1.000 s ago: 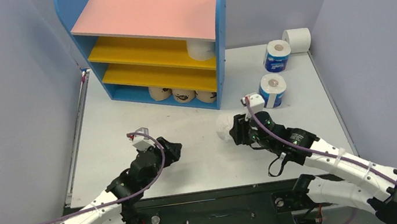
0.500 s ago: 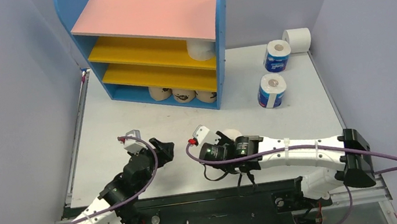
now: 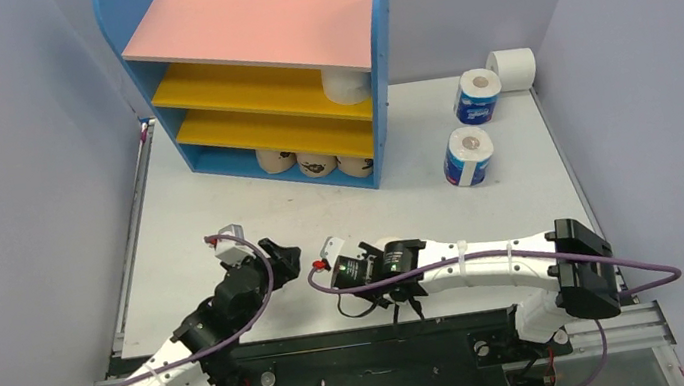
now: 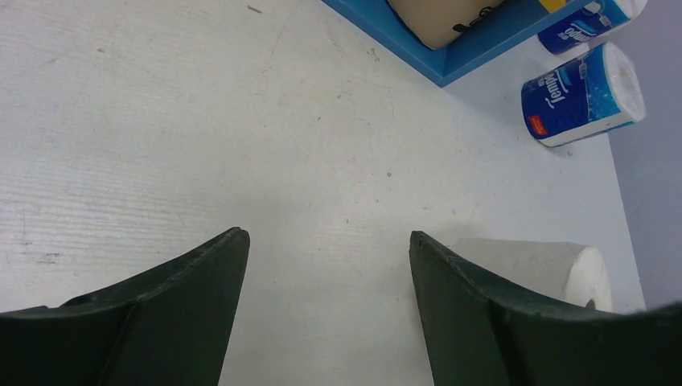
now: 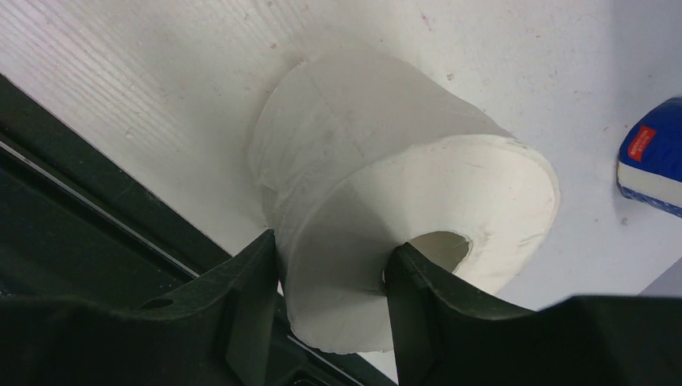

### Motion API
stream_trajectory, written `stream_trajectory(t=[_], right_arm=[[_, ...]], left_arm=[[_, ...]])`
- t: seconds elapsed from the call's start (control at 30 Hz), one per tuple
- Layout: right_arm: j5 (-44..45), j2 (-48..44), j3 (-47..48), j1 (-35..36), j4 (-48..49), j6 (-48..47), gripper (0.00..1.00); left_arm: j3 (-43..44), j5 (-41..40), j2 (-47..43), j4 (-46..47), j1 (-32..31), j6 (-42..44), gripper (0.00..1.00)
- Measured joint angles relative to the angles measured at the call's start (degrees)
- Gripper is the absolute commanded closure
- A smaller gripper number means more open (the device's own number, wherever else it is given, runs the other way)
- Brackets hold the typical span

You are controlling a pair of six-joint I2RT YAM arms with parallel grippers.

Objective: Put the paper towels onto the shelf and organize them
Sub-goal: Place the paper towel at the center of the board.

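I am clamping my right gripper (image 5: 334,265) on a plain white roll (image 5: 418,161). One finger is sitting inside the hollow core and the other is pressing against the outside, so the jaws are pinching the paper wall between them. Roll and gripper are sitting at about 6 o'clock on the table (image 3: 209,212), close to its near edge. In my right wrist view the dark rail of that edge is running just beside the roll. I cannot tell whether the roll is resting on the tabletop or hanging just above it.

My left gripper (image 4: 327,240) is hanging at about 7 o'clock with its fingers spread wide and only bare tabletop showing between them. It is pointing toward 2 o'clock, and the held roll is sitting near it at its 3 o'clock, not touching.

The shelf (image 3: 244,30) is standing at 11 to 12 o'clock on the far side of the table. A second white roll (image 3: 346,83) is sitting at the right end of its upper yellow board, partly hidden under the pink top. Three tan printed rolls (image 3: 317,164) are sitting in a row on the blue base, toward its right end.

Two blue-wrapped rolls (image 3: 468,156) are standing upright on the table at about 2 o'clock, one behind the other and apart. A third white roll (image 3: 512,68) is lying on its side in the far right corner at 1 o'clock, just beside the farther blue one.
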Motion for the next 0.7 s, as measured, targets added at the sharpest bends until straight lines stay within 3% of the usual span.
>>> stream_trajectory(t=[0.1,0.3,0.43,0.5,0.6,0.63,0.7], right_arm=[[-1.1,0.0,0.0,0.0,0.6,-0.2,0.54],[-1.9,0.6,0.0,0.0,1.5,-0.6,0.31],[-1.9,0.6,0.0,0.0,1.5,-0.5,0.22],[-1.9,0.3,0.0,0.0,1.4,-0.4,0.18],[-1.9,-1.6,0.8,0.0,0.4,-0.2,0.15],[-1.8,-2.7,1.1,0.0,0.3,-0.1,0.14],[-1.1,-5.8,1.8,0.0,0.0,0.3,0.14]], left_arm=[[-0.5,0.3,0.5,0.2,0.0,0.0,0.29],[-0.7,0.8,1.2,0.3,0.0,0.0,0.29],[-0.7,0.8,1.6,0.3,0.0,0.0,0.27],[-0.7,0.8,1.7,0.4,0.0,0.0,0.25],[-0.7,0.7,2.3,0.4,0.0,-0.1,0.11],[-0.7,0.7,2.4,0.4,0.1,0.0,0.02],[-0.7,0.5,3.1,0.3,0.1,-0.3,0.03]])
